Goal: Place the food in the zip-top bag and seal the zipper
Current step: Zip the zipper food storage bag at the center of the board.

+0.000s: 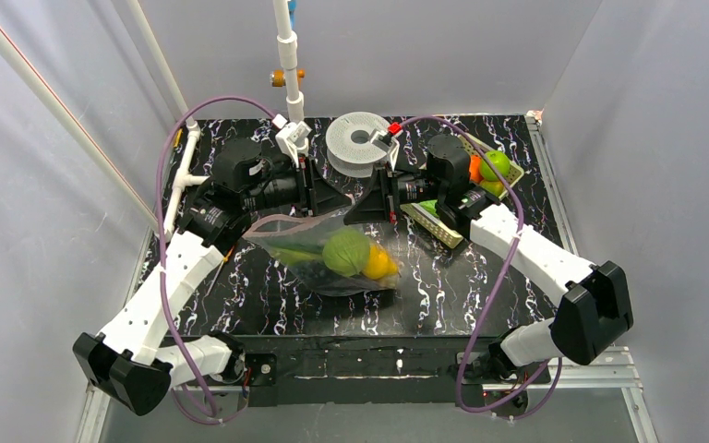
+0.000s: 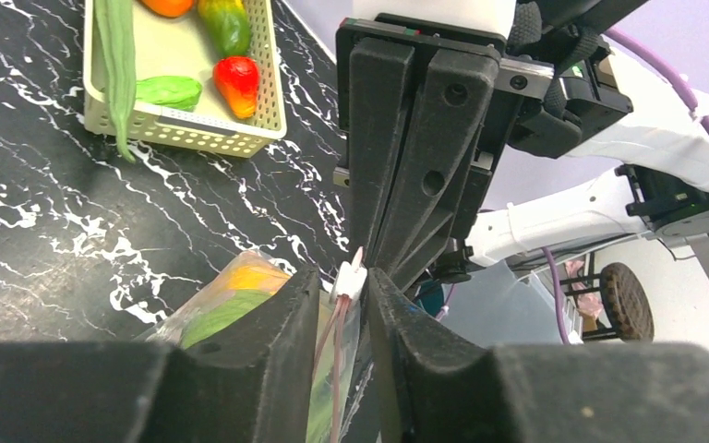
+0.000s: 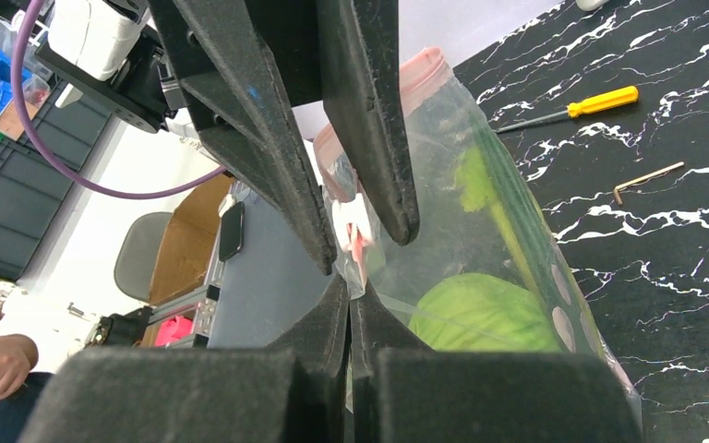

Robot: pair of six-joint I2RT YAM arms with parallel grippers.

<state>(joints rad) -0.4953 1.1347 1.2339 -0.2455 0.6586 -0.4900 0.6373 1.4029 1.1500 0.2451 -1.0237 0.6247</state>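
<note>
Straddling the white slider (image 2: 351,277) on the zipper (image 2: 335,355), the left gripper (image 2: 343,281) has its fingers narrowly apart. A gap shows on one side, so this does not look like a firm grip. The right gripper (image 3: 351,300) is pressed together and appears to pinch the mouth corner of the zip-top bag (image 1: 272,231) right beside that slider.

The bag lies in the middle of the bench (image 1: 480,305) with its mouth lifted toward the far edge. The pale green head (image 1: 344,251), yellow piece (image 1: 378,265), celery-like stalk (image 1: 295,251) and dark eggplant (image 1: 318,270) are inside it. The pink rim gapes, so the seal is not yet made.

Several things could go wrong:
- If the left fingers catch the small slider off-centre, it may pop out sideways.
- If the slider drags stiffly, the thin film could slip from the right pinch, and the whole bag would then follow instead of zipping.
- The stalk points toward the mouth and could jam the track.
- The two sets of fingertips sit almost tip to tip, so they could knock together.

Both arms reach from the near edge with elbows splayed outward. The forearms converge and the wrists turn inward, so the grippers face each other over the far middle of the bench.
</note>
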